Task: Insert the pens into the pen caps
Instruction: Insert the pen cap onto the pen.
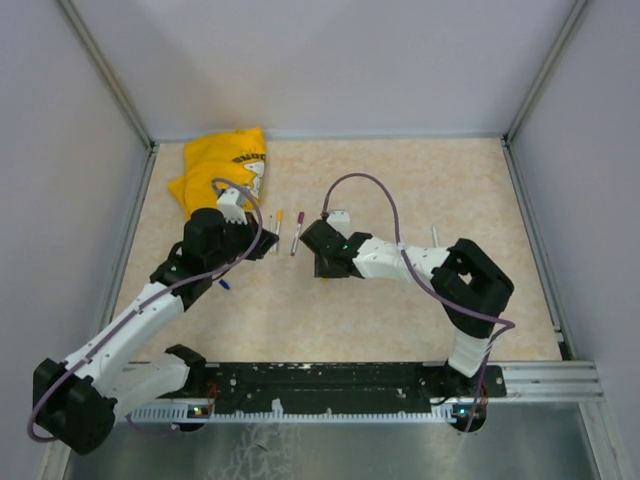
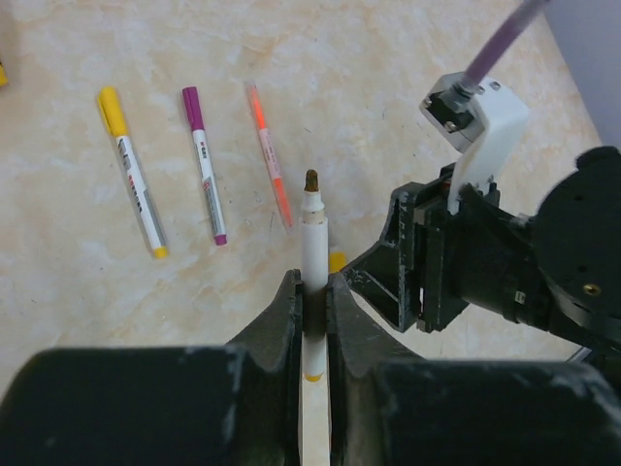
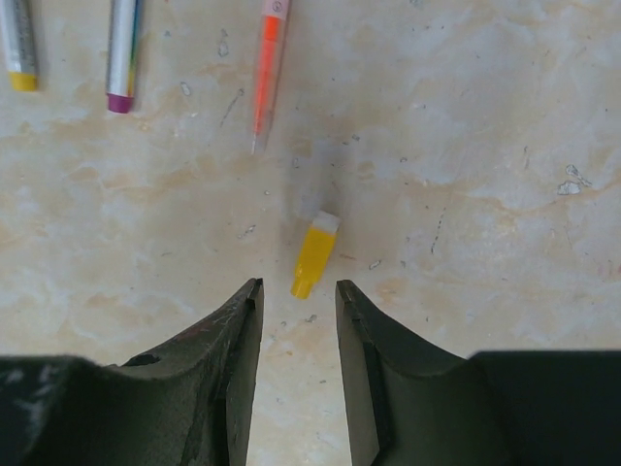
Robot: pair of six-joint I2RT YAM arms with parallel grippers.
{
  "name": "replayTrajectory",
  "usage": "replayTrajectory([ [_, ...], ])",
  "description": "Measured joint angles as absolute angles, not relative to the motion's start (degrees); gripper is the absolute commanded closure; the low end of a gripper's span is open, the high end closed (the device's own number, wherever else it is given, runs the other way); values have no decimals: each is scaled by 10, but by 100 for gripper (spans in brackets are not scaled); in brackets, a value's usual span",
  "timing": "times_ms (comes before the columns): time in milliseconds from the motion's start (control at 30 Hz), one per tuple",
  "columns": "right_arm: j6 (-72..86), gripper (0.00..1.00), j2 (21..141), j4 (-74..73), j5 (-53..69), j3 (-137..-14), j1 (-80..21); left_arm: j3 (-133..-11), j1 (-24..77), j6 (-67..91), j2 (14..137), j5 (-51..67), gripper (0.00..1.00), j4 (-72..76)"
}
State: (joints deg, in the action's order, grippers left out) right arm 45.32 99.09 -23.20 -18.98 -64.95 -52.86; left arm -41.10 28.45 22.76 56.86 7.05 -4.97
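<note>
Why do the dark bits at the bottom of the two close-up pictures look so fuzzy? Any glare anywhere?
Left wrist view: the left gripper sits close to the lens, so it blurs, while the pen it holds is sharp. Right wrist view: the right gripper is soft and dark too, the yellow cap crisp. Top view: even light, no visible glare.

Uncapped white pen (image 2: 313,241) between the left fingers (image 2: 278,335), yellow cap (image 2: 337,260) just beside it.
</note>
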Motion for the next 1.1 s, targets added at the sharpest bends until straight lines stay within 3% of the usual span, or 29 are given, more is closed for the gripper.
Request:
replayTrajectory([
  [467, 484, 63, 1059, -303, -216, -714, -535, -405, 284, 160, 517, 136, 100, -67],
  [1100, 497, 66, 1104, -345, -227, -755, -535, -405, 293, 149, 510, 139, 100, -81],
])
